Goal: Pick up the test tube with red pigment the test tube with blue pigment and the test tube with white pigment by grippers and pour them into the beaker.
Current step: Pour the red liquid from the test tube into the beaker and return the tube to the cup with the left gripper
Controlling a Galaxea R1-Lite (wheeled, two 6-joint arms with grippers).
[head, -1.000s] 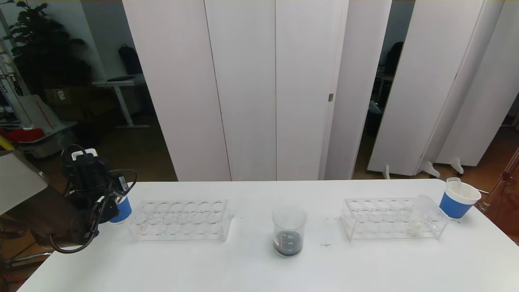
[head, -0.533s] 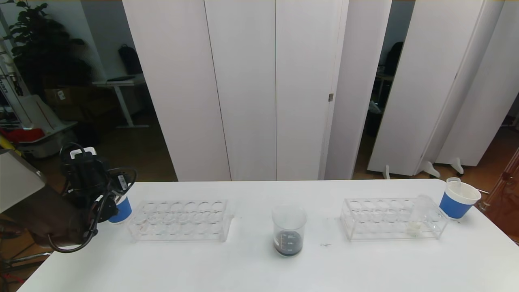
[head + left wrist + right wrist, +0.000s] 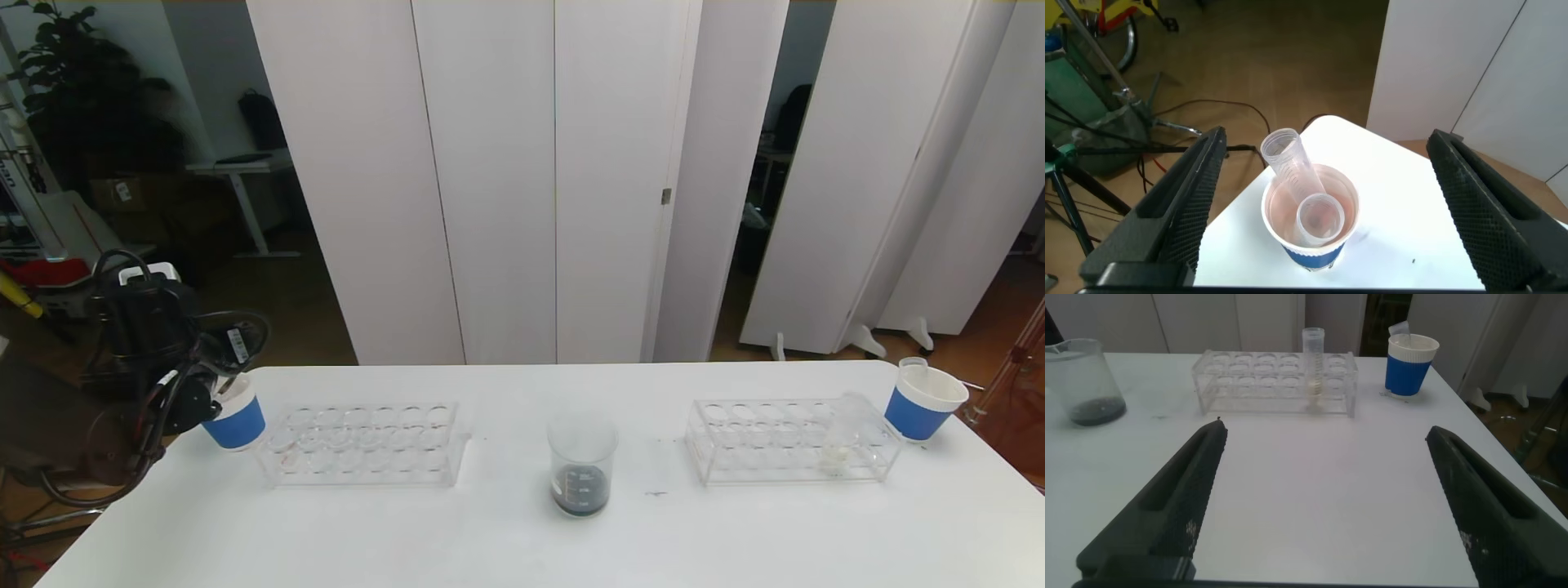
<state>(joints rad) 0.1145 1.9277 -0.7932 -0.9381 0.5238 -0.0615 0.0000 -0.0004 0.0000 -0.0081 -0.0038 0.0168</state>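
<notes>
My left gripper (image 3: 1327,137) hangs open above a blue-sleeved paper cup (image 3: 1310,219) at the table's left corner. Two clear tubes (image 3: 1290,163) stand in that cup with nothing coloured showing in them; the test tubes with red and with blue pigment are out of view. The beaker (image 3: 581,465) stands mid-table with dark liquid at its bottom. The test tube with white pigment (image 3: 841,437) stands upright in the right rack (image 3: 735,445), also seen as the tube (image 3: 1313,366) ahead of my right gripper (image 3: 1324,431). That gripper is open over bare table and holds nothing.
An empty clear rack (image 3: 359,445) lies between the left cup (image 3: 235,420) and the beaker. A second blue cup (image 3: 922,402) holding a clear tube stands at the far right corner. The left arm (image 3: 147,351) looms beside the table's left edge.
The left arm has lifted and drawn back to the left, uncovering the left cup in the head view. Beaker, racks and right cup have stayed put.
</notes>
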